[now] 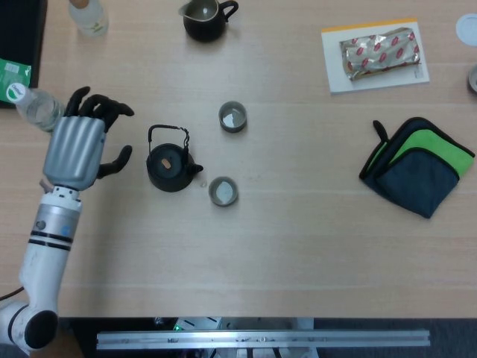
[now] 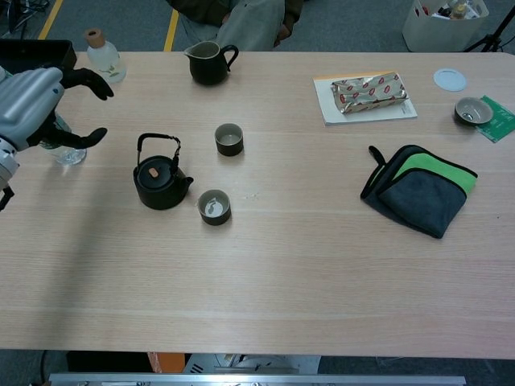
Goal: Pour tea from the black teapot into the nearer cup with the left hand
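A pale wood-grain table (image 1: pixel 298 246) fills the head view, seen from above. The black teapot (image 1: pixel 170 165) stands upright left of centre, its wire handle raised and its spout toward the nearer cup (image 1: pixel 223 191), which sits just beside it and holds a light liquid. A second cup (image 1: pixel 232 117) stands farther back, apart from both. The left hand (image 1: pixel 74 145) hovers well left of the teapot, touching nothing, its dark fingers (image 1: pixel 100 107) spread apart and the thumb stuck out toward the pot. A clear plastic bottle (image 1: pixel 33 107) stands partly hidden behind the hand. A dark pitcher (image 1: pixel 205 18) stands at the far edge, a foil packet (image 1: pixel 379 51) rests on a white sheet, and a folded green-and-navy cloth (image 1: pixel 418 165) lies at right.

From the chest view, the teapot (image 2: pixel 159 178) and nearer cup (image 2: pixel 214 206) again stand side by side, not touching, with the second cup (image 2: pixel 229 139) behind. The left hand (image 2: pixel 32 104) hangs at the left edge, empty, fingers splayed, in front of the bottle (image 2: pixel 63 145). A small corked bottle (image 2: pixel 103 58) stands near the far-left corner. The right hand appears in neither view.
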{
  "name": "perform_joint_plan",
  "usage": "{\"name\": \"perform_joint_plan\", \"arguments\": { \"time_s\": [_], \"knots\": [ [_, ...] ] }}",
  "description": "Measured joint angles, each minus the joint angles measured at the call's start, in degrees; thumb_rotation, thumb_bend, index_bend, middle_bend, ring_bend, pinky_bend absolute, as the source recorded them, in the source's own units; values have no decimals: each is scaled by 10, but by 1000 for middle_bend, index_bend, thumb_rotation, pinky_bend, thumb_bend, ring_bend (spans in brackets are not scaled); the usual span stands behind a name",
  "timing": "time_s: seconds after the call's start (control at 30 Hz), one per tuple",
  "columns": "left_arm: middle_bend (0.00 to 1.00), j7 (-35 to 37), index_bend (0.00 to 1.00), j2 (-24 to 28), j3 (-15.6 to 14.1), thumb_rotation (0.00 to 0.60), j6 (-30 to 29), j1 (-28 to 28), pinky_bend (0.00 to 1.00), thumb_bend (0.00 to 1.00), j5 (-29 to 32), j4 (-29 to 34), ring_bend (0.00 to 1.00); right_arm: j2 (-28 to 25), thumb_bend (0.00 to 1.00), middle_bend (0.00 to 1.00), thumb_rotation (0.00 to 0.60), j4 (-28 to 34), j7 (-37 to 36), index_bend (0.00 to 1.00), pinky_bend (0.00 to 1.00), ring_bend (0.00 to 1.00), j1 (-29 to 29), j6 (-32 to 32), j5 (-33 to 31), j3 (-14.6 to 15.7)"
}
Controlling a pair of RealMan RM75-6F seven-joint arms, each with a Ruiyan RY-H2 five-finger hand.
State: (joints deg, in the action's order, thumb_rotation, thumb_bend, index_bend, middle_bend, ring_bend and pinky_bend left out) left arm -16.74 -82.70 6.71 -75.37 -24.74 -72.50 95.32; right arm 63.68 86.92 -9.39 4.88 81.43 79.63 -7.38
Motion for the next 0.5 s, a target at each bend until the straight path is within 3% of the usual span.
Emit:
{"name": "perform_joint_plan", "arguments": {
  "time_s": [0.27, 0.5],
  "knots": [
    [334, -55, 330, 45, -24, 600, -54, 53, 122, 292, 0, 41, 219, 0, 7, 379, 600, 1, -1, 282, 289, 288, 3, -2, 5, 2],
    [334, -59, 330, 41, -35, 600, -78, 74, 122, 292, -14, 37, 219, 0, 7, 379, 600, 1, -3, 282, 289, 288, 3, -2, 6, 2]
  ]
}}
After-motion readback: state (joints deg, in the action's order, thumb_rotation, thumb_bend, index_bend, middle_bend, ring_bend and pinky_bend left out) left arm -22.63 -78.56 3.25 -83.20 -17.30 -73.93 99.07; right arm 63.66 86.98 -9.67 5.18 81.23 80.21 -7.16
